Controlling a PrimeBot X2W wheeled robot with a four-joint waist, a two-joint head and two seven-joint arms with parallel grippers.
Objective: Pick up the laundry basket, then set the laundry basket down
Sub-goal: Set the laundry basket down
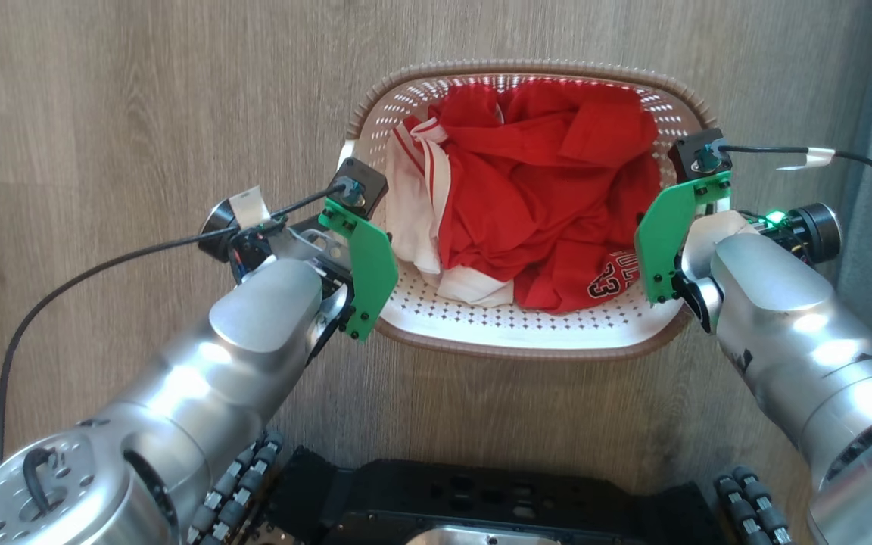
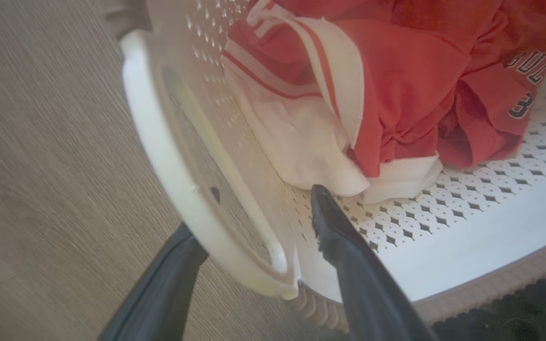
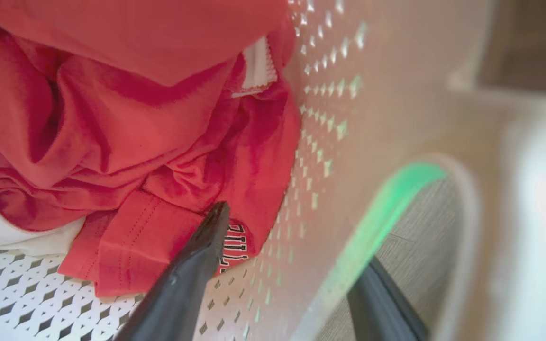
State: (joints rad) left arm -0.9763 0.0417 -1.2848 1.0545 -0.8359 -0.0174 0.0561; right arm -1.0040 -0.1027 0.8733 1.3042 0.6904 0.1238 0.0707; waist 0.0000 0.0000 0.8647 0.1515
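Grippers astride laundry basket sides

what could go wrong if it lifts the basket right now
1. The left gripper and right gripper straddle the side walls of the basket with jaws apart; a lift before they close may slip off.
2. The left inner fingertip sits by the white cloth and the right one lies over the red shirt; closing could pinch fabric.

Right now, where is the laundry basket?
In the head view the laundry basket is in the middle, over the wooden floor just ahead of the robot's black base. The left hand and right hand each straddle one of its side walls.
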